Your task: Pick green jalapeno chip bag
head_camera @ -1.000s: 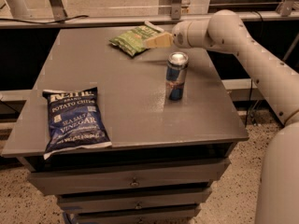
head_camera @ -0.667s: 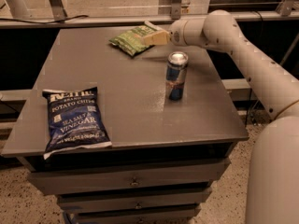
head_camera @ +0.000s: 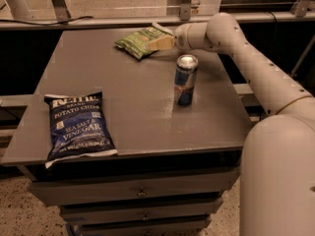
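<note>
The green jalapeno chip bag [head_camera: 139, 40] lies at the far side of the grey table [head_camera: 128, 97], right of the middle. It is small, crinkly and light green. My gripper [head_camera: 160, 43] reaches in from the right and sits at the bag's right end, touching or overlapping it. A flap of the bag shows just above the gripper. The white arm [head_camera: 256, 68] runs from the lower right up over the table's right edge.
A blue and silver drink can [head_camera: 186, 80] stands upright just in front of the gripper, under the arm. A large dark blue Sea Salt & Vinegar chip bag [head_camera: 78, 126] lies at the table's front left. Metal rails run behind the table.
The gripper has crept slightly left, further onto the bag's right end. The bag, the can and the blue bag have stayed where they were.
</note>
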Action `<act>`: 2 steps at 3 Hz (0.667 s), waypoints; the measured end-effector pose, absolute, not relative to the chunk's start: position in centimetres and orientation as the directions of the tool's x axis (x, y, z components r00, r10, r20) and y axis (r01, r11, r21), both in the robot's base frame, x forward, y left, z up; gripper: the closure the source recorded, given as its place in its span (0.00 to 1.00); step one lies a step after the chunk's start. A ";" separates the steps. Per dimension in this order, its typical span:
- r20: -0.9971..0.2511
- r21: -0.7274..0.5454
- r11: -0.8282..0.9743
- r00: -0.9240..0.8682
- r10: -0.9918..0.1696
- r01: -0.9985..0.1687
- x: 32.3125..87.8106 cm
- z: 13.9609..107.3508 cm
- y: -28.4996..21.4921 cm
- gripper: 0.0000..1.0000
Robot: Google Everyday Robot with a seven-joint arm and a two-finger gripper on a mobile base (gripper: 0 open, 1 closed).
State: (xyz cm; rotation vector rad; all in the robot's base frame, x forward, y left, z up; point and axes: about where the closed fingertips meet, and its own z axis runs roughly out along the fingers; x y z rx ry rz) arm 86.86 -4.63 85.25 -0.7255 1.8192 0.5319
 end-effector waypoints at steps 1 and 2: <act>-0.932 0.025 0.724 -0.278 -0.232 -0.689 87.2 84.1 -4.9 0.26; -0.930 0.027 0.727 -0.284 -0.232 -0.686 87.3 83.8 -5.0 0.49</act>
